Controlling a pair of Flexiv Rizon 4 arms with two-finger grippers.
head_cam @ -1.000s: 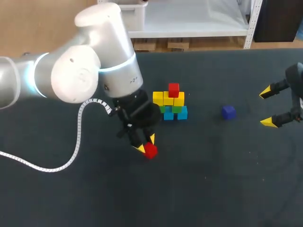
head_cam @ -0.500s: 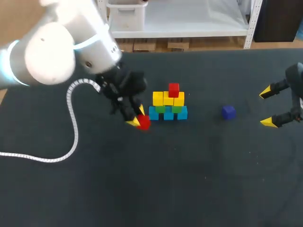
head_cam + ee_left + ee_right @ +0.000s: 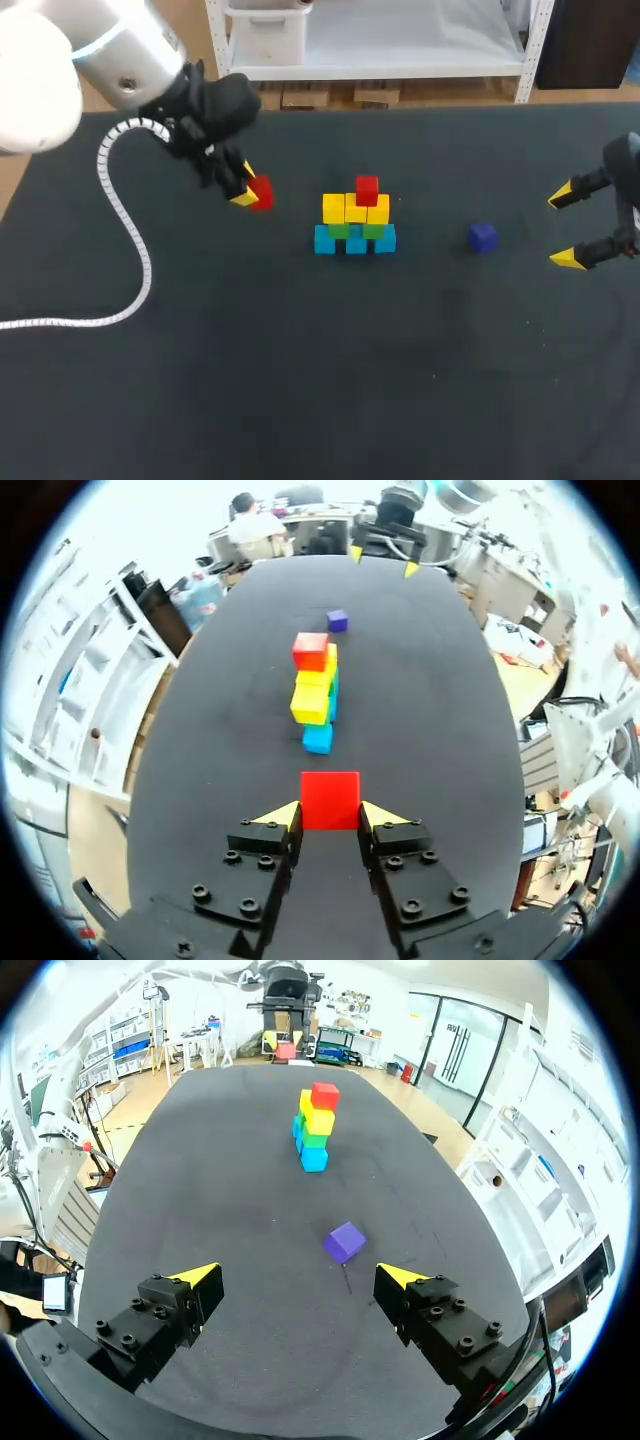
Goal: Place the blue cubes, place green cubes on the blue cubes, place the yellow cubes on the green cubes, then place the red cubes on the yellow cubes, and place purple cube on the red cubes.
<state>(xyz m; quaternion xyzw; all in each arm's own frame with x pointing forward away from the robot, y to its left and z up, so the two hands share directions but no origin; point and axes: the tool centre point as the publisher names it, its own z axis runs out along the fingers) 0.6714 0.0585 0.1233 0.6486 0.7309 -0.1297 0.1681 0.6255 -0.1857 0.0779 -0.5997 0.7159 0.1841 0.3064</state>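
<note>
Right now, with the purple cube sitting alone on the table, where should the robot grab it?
By two opposite flat sides, coming straight down from above. The purple cube rests flat on the table with nothing touching it, so every side is free. It sits cornerwise to the right arm's open jaws, so they would probably need turning to meet flat faces.

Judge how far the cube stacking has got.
Done: blue cubes, green cubes and yellow cubes stacked, first red cube on top. In hand: left gripper shut on a second red cube. Left: place it, then the purple cube, lying on the table.
</note>
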